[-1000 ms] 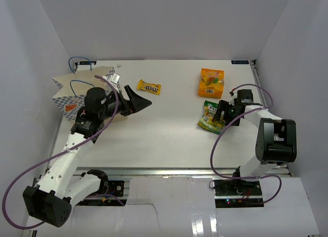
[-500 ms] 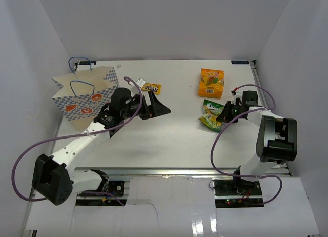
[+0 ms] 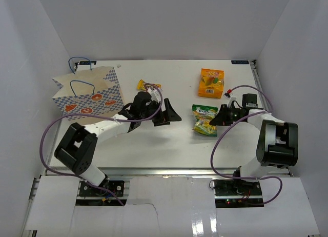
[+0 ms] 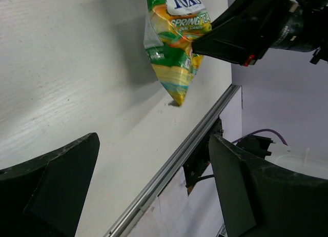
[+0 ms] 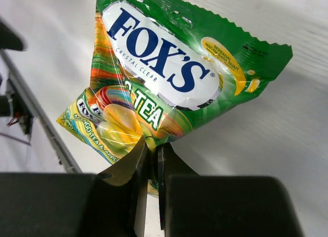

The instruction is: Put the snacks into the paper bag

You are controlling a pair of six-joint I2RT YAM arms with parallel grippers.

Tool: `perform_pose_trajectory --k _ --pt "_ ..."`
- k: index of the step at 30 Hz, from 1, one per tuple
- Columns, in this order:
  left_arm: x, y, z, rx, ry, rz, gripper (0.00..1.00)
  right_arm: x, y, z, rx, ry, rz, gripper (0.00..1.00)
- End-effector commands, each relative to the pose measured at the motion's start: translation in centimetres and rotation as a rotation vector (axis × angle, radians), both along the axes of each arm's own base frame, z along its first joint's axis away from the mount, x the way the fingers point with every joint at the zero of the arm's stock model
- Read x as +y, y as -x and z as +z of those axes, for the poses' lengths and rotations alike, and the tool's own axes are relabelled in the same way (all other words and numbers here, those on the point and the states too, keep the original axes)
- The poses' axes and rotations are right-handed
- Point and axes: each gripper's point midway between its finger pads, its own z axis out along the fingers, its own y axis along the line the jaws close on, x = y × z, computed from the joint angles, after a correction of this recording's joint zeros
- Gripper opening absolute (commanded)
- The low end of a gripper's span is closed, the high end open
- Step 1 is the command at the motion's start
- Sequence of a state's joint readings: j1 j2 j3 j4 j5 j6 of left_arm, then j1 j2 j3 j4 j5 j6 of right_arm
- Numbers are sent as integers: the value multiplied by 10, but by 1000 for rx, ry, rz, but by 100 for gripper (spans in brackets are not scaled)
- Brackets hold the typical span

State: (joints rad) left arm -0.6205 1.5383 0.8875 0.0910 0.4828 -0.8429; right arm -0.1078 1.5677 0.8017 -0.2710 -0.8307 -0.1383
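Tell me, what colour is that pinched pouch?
The pouch is green with yellow; right wrist view shows it best.

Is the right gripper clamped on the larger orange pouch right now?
No, the right gripper is shut on an edge of the glossy green-yellow candy pouch; the larger orange pouch lies apart, untouched.

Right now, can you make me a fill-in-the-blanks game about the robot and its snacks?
The right pincer is shut on the crinkly plastic candy pouch coloured ____ and yellow.
The big blue letters on that pouch spell ____.
The left pincer stands wide ____ and holds nothing.
The blue-and-white checkered paper bag sits on the ____ arm's side.
Missing words: green, FOX'S, open, left.
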Motion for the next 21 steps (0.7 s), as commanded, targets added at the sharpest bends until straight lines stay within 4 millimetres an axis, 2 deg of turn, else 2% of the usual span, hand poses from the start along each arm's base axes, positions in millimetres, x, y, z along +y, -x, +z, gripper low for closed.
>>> perform_pose_trajectory --k 1,3,7,8,9,11,14,17,18,20,21 --pt "-25 -7 15 -76 31 -61 98 26 18 32 -67 -170 155 8" --pt "-34 -5 6 -72 17 -90 98 38 20 42 -87 -219 216 8" --pt "-50 -3 7 -104 23 -125 98 57 28 52 -94 -260 313 8" --pt "-52 -4 9 -116 29 -128 98 60 28 55 -97 -267 323 8" --pt "-54 -2 9 -124 28 -128 98 72 34 59 -112 -273 374 8" --pt "-56 -2 10 -130 36 -129 98 84 40 64 -125 -278 423 8" --pt "-57 -1 9 -117 37 -119 98 96 44 72 -153 -274 474 8" --pt "-58 1 9 -106 44 -121 85 108 48 76 -170 -269 515 8" --pt "-57 2 9 -105 45 -124 74 111 49 77 -170 -269 520 8" --pt "-56 4 9 -100 45 -121 62 111 46 78 -175 -265 517 8" --pt "-53 6 10 -101 44 -117 49 111 45 78 -180 -262 516 8"
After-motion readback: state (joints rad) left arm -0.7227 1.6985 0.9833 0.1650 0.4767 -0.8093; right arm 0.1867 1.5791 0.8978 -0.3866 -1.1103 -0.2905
